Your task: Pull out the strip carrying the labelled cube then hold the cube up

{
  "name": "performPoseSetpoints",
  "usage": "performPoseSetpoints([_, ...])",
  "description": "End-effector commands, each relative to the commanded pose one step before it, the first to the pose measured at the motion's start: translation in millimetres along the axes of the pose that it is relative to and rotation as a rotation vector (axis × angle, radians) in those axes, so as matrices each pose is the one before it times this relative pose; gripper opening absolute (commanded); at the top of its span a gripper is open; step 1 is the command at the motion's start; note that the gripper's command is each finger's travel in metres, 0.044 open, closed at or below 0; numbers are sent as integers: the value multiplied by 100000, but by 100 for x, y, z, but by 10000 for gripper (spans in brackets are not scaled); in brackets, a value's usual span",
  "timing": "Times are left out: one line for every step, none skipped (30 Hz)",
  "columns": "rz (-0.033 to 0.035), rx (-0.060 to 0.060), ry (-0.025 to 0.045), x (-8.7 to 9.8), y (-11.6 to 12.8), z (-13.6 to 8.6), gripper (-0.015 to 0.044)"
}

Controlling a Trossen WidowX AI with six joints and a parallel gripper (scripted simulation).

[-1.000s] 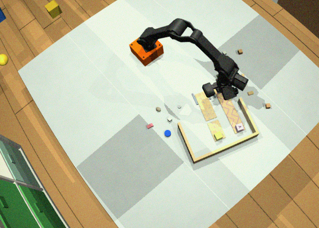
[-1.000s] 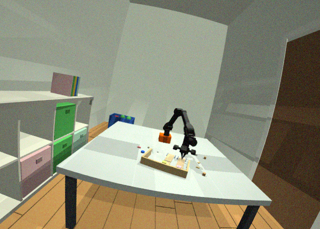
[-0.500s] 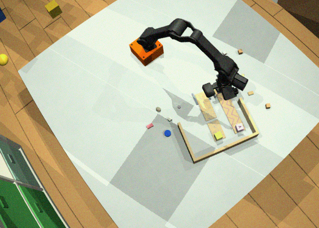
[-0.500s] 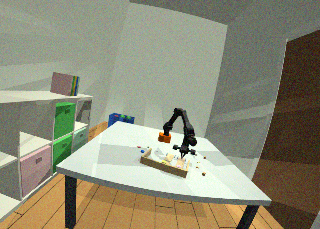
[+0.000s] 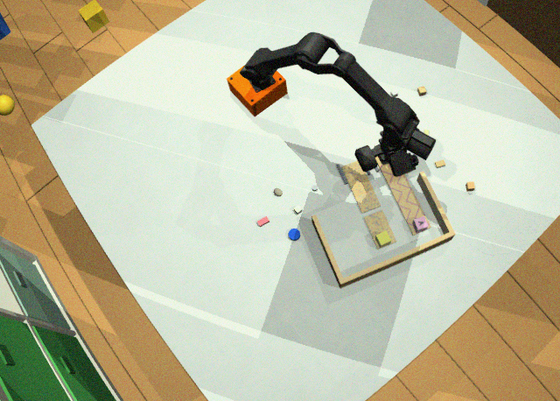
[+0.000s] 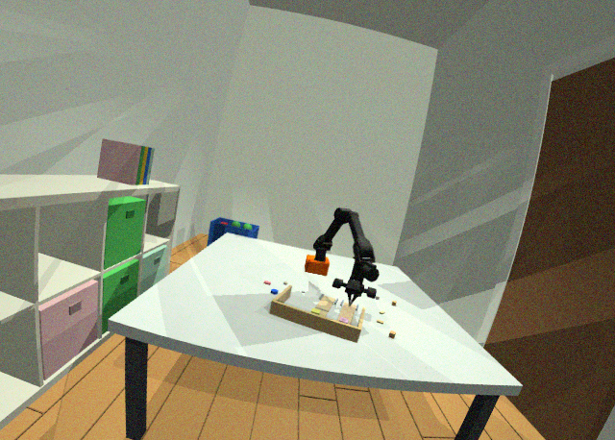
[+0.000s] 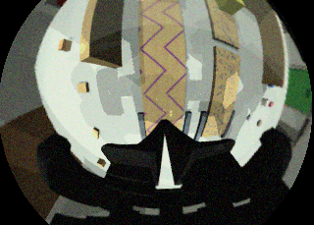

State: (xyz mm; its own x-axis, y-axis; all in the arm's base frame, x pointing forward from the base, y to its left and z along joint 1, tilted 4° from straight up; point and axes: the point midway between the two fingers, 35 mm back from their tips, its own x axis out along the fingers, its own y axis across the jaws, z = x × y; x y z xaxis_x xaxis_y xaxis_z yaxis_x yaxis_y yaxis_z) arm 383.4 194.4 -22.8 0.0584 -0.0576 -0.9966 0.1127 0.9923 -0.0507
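The zigzag-patterned strip (image 5: 403, 193) (image 7: 162, 53) is in one piece and lies flat. The pink cube (image 5: 420, 223) (image 6: 343, 320), marked with a letter A, sits on its far end. The speckled strip is split by a gap into a long near piece (image 5: 369, 199) (image 7: 223, 68) and a short far piece (image 5: 374, 222) (image 7: 221, 24). A yellow-green cube (image 5: 382, 238) (image 7: 230, 1) sits on the short piece. My gripper (image 6: 351, 302) (image 7: 164, 122) is shut and empty, its tips low over the zigzag strip's near end. Whether they touch it is unclear.
A wooden rim (image 5: 384, 270) (image 6: 312, 321) encloses three sides around the strips, open toward the arm. Short dark rails (image 7: 141, 124) flank the strips' near ends. Small wooden blocks (image 5: 470, 186) lie right; a blue disc (image 5: 294, 234) and pink block (image 5: 262, 221) lie left.
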Motion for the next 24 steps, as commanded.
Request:
performPoseSetpoints([337,121,132,137,50,-8,0])
performPoseSetpoints([0,0,0,12,0,0,0])
performPoseSetpoints([0,0,0,8,0,0,0])
performPoseSetpoints([0,0,0,12,0,0,0])
performPoseSetpoints([0,0,0,8,0,0,0])
performPoseSetpoints([0,0,0,12,0,0,0])
performPoseSetpoints([0,0,0,8,0,0,0])
performPoseSetpoints([0,0,0,12,0,0,0])
performPoseSetpoints([0,0,0,8,0,0,0])
performPoseSetpoints([0,0,0,12,0,0,0])
performPoseSetpoints([0,0,0,8,0,0,0])
performPoseSetpoints([0,0,0,12,0,0,0])
performPoseSetpoints([0,0,0,8,0,0,0])
performPoseSetpoints([0,0,0,12,0,0,0])
performPoseSetpoints([0,0,0,8,0,0,0])
performPoseSetpoints([0,0,0,12,0,0,0])
performPoseSetpoints([0,0,0,8,0,0,0])
performPoseSetpoints([0,0,0,12,0,0,0])
performPoseSetpoints([0,0,0,8,0,0,0])
performPoseSetpoints([0,0,0,12,0,0,0])
performPoseSetpoints([0,0,0,8,0,0,0])
performPoseSetpoints([0,0,0,12,0,0,0])
performPoseSetpoints([0,0,0,8,0,0,0])
performPoseSetpoints([0,0,0,12,0,0,0])
